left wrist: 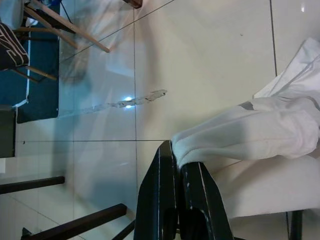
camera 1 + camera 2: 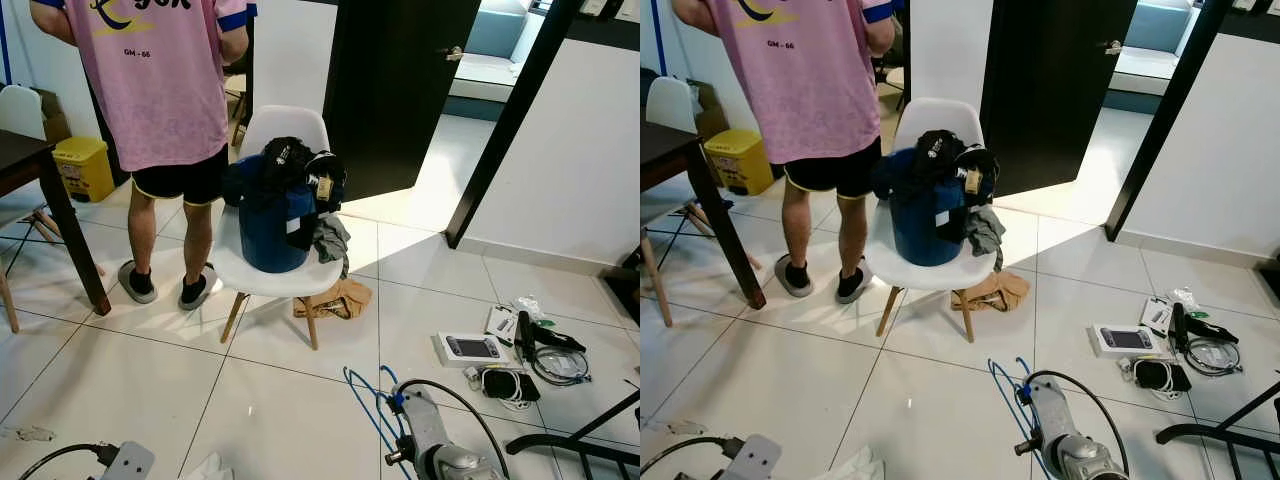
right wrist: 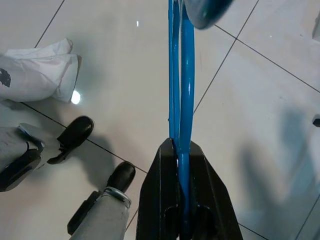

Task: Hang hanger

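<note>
A blue hanger (image 3: 186,75) is clamped between the black fingers of my right gripper (image 3: 179,147), which is shut on it. The head views show its blue wire (image 2: 362,398) sticking out over the floor tiles in front of my right arm (image 2: 440,452). My left gripper (image 1: 176,156) is shut on the edge of a white garment (image 1: 250,135), which hangs low at the bottom left as a white fold (image 2: 855,466) beside my left arm (image 2: 125,462).
A white chair (image 2: 283,272) ahead carries a blue bucket (image 2: 270,225) heaped with dark clothes. A person in a pink shirt (image 2: 165,70) stands left of it. A dark table (image 2: 40,180), a black door (image 2: 395,90), floor clutter (image 2: 500,355) and a black frame (image 2: 580,435) surround me.
</note>
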